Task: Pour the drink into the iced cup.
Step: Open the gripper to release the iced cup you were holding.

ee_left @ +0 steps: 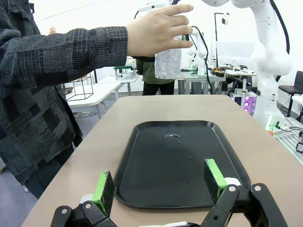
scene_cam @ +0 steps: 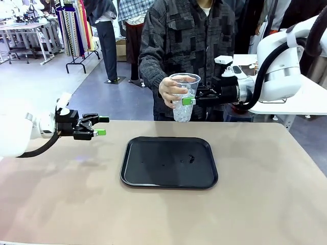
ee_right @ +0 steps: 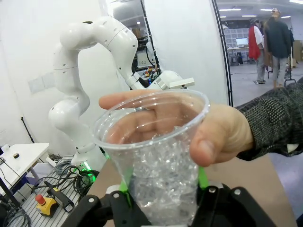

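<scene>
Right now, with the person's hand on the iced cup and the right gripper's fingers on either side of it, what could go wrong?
1. The person's hand wraps the iced cup just above where the right gripper flanks it. Closing or pulling now could pinch the person or start a tug over the cup.
2. The cup looks like thin clear plastic and holds crushed ice. A hard squeeze may buckle it and spill the ice.

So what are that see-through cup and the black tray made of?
The cup looks like thin clear plastic: it is glossy, the person's hand and the crushed ice show through its wall, and it has a rolled rim. The tray seems to be moulded plastic, black with a dull sheen, rounded corners and a raised lip; coated metal can't be ruled out.
</scene>
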`<state>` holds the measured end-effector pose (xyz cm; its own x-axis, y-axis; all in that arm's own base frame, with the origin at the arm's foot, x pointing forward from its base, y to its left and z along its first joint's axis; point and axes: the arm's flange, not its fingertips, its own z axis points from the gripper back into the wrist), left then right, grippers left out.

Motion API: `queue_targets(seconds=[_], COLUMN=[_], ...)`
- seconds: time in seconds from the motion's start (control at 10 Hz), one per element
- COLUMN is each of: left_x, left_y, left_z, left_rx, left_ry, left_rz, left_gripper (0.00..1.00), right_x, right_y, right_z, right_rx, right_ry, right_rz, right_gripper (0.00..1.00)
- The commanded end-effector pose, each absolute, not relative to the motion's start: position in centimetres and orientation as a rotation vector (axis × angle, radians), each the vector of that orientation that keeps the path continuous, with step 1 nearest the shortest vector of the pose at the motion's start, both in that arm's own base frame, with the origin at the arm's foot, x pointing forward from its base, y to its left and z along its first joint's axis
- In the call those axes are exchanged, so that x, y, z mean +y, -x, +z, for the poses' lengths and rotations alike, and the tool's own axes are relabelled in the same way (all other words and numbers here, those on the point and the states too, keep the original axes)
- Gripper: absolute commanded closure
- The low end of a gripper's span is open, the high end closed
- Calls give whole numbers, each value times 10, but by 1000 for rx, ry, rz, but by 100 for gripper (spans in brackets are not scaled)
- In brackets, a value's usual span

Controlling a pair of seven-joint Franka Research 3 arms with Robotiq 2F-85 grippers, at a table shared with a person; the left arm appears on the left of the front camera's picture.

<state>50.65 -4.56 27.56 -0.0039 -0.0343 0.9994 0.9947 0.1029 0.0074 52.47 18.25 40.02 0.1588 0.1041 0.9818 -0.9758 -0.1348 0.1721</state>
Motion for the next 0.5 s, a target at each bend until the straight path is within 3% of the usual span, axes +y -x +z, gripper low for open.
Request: queue_targets(seconds=[0.0,0.4], left_x=[-46,-46], left_y=[-506,-506], left_z=[278,278], left_rx=[-1241,-1241], left_ry=[1105,1105], left_rz=[-1150,-1150], left_gripper=[0,0], right_x=[182,182], right_y=[-523,-523], right_z=[406,406], right_rx=[-952,-952], right_ry=[-1327,-1327], right_rz=[1236,1236], right_gripper=[38,38])
